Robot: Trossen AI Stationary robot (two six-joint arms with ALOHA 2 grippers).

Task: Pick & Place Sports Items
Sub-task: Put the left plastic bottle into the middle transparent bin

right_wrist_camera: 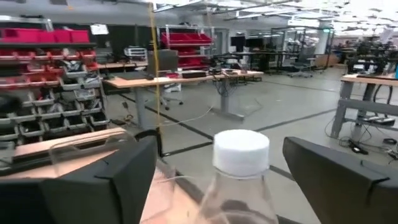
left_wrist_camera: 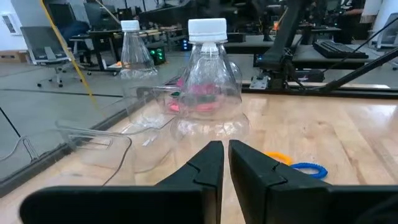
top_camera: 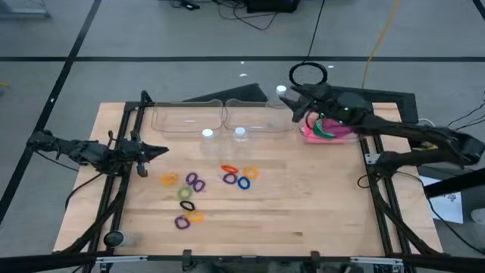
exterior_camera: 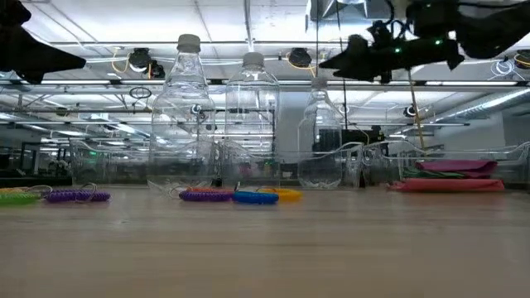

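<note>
High view: the small elastic rings (top_camera: 204, 189), in purple, orange, blue, green, red and black, lie scattered mid-table on the pale wooden table (top_camera: 303, 212), while the flat soft pieces (top_camera: 327, 130), pink with green on top, are stacked at the far right edge under the right hand (top_camera: 290, 101), whose fingers stand wide apart above a clear plastic bottle (top_camera: 282, 92); the left hand (top_camera: 159, 151) rests at the left edge with fingers together. Low view: three clear white-capped bottles (exterior_camera: 186, 116) stand behind the rings, two of them before transparent trays (exterior_camera: 464, 157). Left wrist view: closed dark fingers (left_wrist_camera: 214, 163) face two bottles; right wrist view: spread fingers (right_wrist_camera: 118, 174) flank a white cap (right_wrist_camera: 241, 149).
</note>
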